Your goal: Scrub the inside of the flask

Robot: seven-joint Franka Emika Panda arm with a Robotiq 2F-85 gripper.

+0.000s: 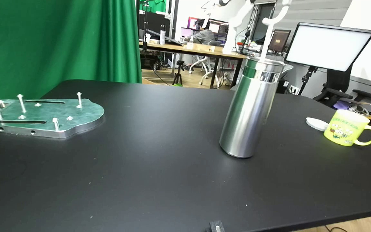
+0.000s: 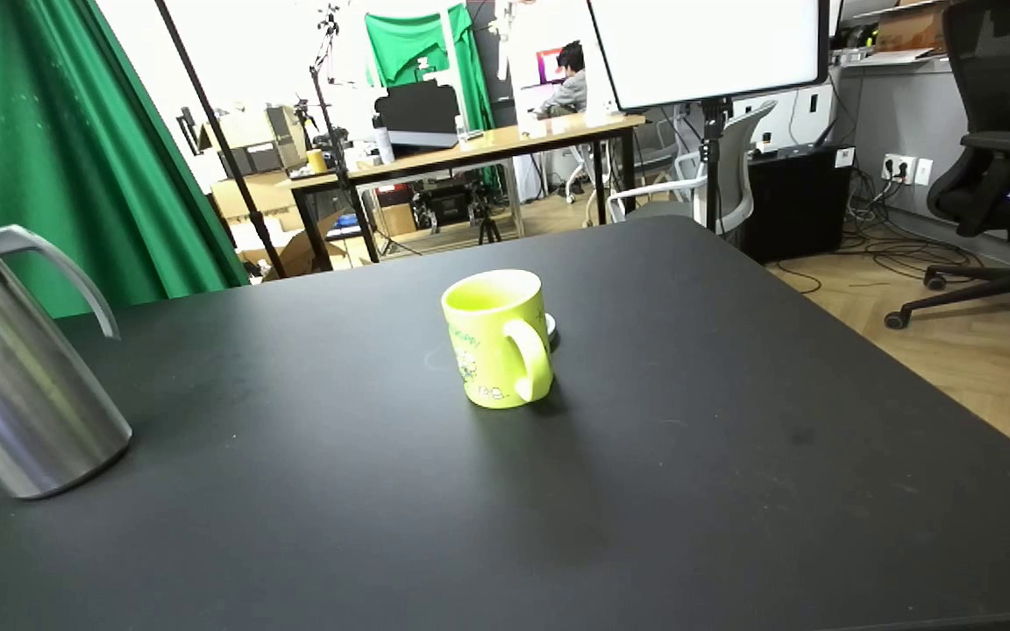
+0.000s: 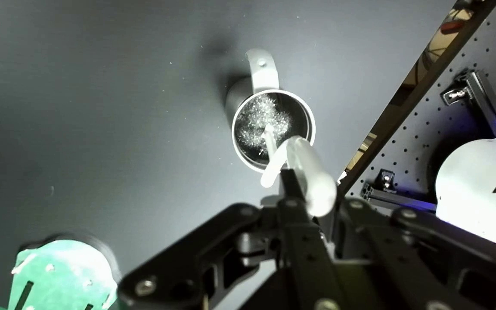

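Observation:
The flask (image 1: 246, 116) is a tall steel cylinder with a grey handle, standing on the black table. Its left part is cut off in an exterior view (image 2: 23, 377). In the wrist view its wall (image 3: 237, 98) and open mouth show from above. A white brush stands in it; its curved handle (image 1: 267, 40) rises out of the mouth. In the wrist view its pale bristles (image 3: 258, 120) are inside the flask. My gripper (image 3: 314, 189) is shut on the brush handle (image 3: 310, 172), above the flask mouth. The gripper shows in neither exterior view.
A yellow-green mug (image 1: 346, 127) stands on the table (image 1: 159, 161), with a small white object (image 1: 317, 124) beside it. A metal plate with upright bolts (image 1: 53, 112) is at the table's edge, near a green curtain (image 1: 76, 42). A table edge (image 3: 396, 103) shows in the wrist view.

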